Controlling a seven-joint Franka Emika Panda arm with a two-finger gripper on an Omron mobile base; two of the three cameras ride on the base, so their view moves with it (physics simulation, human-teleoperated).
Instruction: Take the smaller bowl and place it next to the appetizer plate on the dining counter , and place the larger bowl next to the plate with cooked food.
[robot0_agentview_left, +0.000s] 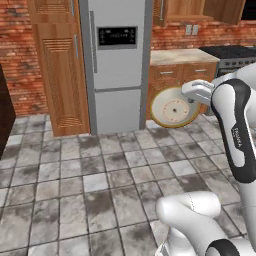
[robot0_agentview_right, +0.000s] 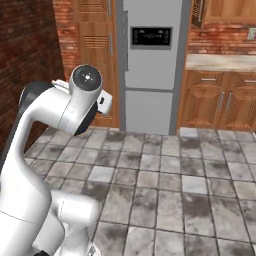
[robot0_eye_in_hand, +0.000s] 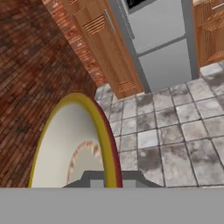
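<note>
Glazed, stiff and likely slippery, the larger bowl (robot0_agentview_left: 175, 107) hangs on edge above the floor, its yellowish rim pinched in the partly closed pincer (robot0_agentview_left: 196, 94); rim hold looks tip-prone.

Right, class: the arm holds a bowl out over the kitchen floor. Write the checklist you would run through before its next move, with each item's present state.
1. Gripper shut on the rim of the bowl: ok.
2. Bowl level: not ok, it stands on edge.
3. Tiled floor ahead free of obstacles: ok.
4. Facing the drop-off spot: not ok, the fridge stands straight ahead.
5. Grip firm enough for a drive: cannot tell.
</note>
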